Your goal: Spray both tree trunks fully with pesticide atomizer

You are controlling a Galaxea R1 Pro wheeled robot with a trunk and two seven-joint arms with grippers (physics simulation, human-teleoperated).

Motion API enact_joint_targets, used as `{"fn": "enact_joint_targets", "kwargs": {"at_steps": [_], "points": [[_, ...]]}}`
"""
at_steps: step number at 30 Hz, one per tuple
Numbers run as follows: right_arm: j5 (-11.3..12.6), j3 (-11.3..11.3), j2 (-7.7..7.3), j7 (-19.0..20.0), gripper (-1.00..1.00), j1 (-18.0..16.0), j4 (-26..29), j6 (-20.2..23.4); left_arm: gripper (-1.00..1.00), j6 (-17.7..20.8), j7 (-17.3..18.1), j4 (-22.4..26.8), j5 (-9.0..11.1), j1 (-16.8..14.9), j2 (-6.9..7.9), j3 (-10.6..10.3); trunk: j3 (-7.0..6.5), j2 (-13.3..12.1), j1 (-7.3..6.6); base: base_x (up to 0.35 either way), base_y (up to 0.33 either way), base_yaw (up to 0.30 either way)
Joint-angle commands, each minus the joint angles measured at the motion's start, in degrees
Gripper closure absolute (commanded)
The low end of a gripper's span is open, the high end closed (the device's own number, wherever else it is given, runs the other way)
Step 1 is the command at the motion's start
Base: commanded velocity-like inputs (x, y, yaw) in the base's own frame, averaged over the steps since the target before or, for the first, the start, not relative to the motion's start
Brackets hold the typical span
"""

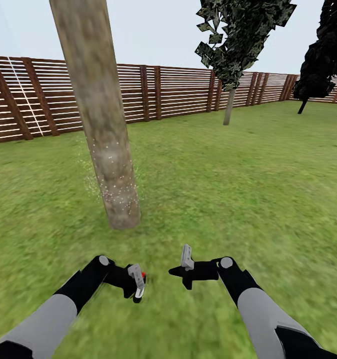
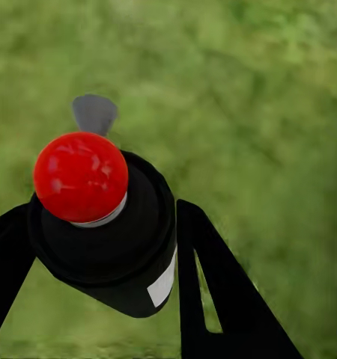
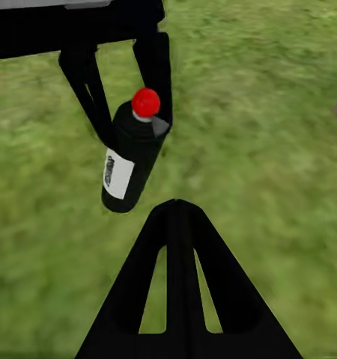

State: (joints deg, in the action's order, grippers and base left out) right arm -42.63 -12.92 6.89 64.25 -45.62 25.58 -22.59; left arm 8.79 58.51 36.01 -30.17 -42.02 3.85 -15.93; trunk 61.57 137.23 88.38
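Green lawn (image 1: 248,189) runs to a brown slatted fence (image 1: 178,89).

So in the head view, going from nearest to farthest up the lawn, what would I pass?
Left gripper holding the atomizer → near tree trunk → second tree → fence.

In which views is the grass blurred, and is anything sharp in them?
Head view: the grass smears near the arms, while the fence and near tree trunk stay crisp. Left wrist view: grass is soft, but the pesticide atomizer held in the left tool is sharp. Right wrist view: grass is blurred, and the right tool is sharp.
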Motion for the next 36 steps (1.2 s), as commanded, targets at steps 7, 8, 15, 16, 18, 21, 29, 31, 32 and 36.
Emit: {"fn": "enact_joint_targets", "kwargs": {"at_steps": [7, 8, 15, 16, 18, 21, 29, 31, 32, 36], "points": [[-0.1, 0.0, -0.05, -0.1, -1.00, 0.0, -0.1, -0.2, 1.00, 0.2, 0.0, 0.2, -0.1, 0.0, 3.85, 0.1, 0.00, 0.0, 0.00, 0.000, 0.000, 0.000], [0.0, -0.1, -0.12, -0.4, -1.00, 0.0, -0.1, -0.3, 1.00, 0.0, 0.0, 0.2, 0.0, 0.0, 4.58, 0.2, 0.00, 0.0, 0.00, 0.000, 0.000, 0.000], [0.4, -0.3, -0.82, -32.2, -1.00, 3.2, -5.3, -0.6, 1.00, -0.6, -13.7, 0.1, 0.3, 2.7, 7.18, 16.1, 0.00, 0.0, 0.00, 0.000, 0.000, 0.000], [0.6, -0.3, -0.94, -41.5, -1.00, 4.9, -8.9, -1.6, 1.00, -0.8, -17.4, 0.2, 0.4, 4.8, 7.16, 19.1, 0.00, 0.0, 0.00, 0.000, 0.000, 0.000], [4.6, -0.3, -1.77, -56.8, -1.00, 9.3, -12.9, -8.8, 1.00, -5.9, -25.8, 0.2, 0.8, 9.4, 6.61, 25.2, 0.00, 0.0, 0.00, 0.000, 0.000, 0.000], [12.7, -0.3, -4.45, -64.0, -1.00, 15.7, -13.9, -13.2, 1.00, -11.0, -37.1, 0.1, 6.6, 15.8, 6.04, 31.1, 0.00, 0.0, 0.00, 0.000, 0.000, 0.000], [29.5, -0.2, -13.98, -64.9, -1.00, 28.2, -14.2, -24.1, 1.00, -27.4, -47.3, -8.5, 19.8, 27.0, 6.19, 36.3, 0.00, 0.0, 0.00, 0.000, 0.000, 0.000], [30.2, -0.3, -13.99, -65.0, -1.00, 28.8, -14.2, -25.2, 1.00, -28.6, -50.1, -9.9, 20.0, 27.1, 6.17, 36.3, 0.00, 0.0, 0.00, 0.000, 0.000, 0.000], [30.3, -0.3, -13.78, -65.1, -1.00, 28.9, -14.2, -25.3, 1.00, -28.8, -50.7, -10.1, 20.0, 27.5, 6.13, 36.3, 0.00, 0.0, 0.00, 0.000, 0.000, 0.000], [30.5, -0.2, -13.22, -64.9, -1.00, 29.0, -14.3, -25.3, 1.00, -29.0, -51.1, -11.2, 23.6, 28.9, 6.32, 39.2, 0.00, 0.0, 0.00, 0.000, 0.000, 0.000]]}}
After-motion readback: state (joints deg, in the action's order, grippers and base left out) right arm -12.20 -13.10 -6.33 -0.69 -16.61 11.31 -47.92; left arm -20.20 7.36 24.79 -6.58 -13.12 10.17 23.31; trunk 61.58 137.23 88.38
